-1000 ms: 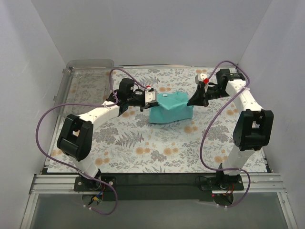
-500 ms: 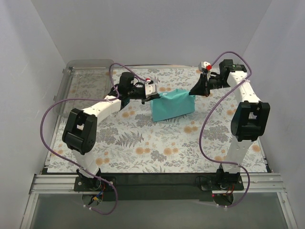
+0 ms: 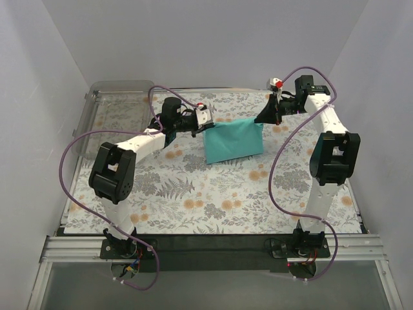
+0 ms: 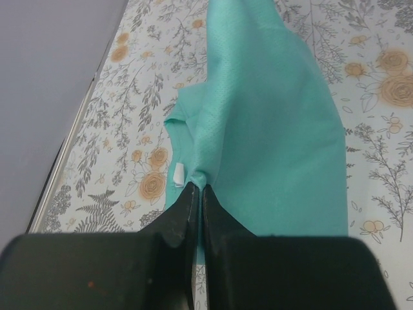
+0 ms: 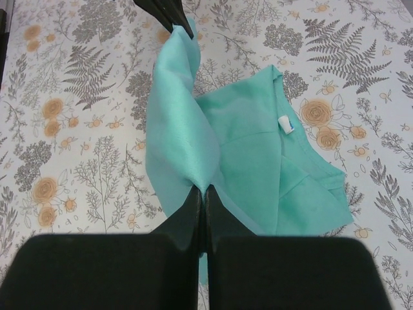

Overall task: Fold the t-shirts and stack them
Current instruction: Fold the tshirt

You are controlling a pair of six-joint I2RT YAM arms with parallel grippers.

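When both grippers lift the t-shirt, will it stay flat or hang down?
Probably floppy: the t-shirt hangs like a sheet between the left gripper and right gripper, its lower part folding onto the table. Likely light: two small pinches carry it.

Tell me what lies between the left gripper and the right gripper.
The teal t-shirt lies there: its upper edge runs from the left gripper to the right gripper, both pinching it. The top view shows this best.

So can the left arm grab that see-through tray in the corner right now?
Probably not yet: the left gripper is shut on the t-shirt, so it would have to let go first. Otherwise the way to the clear tray looks free.
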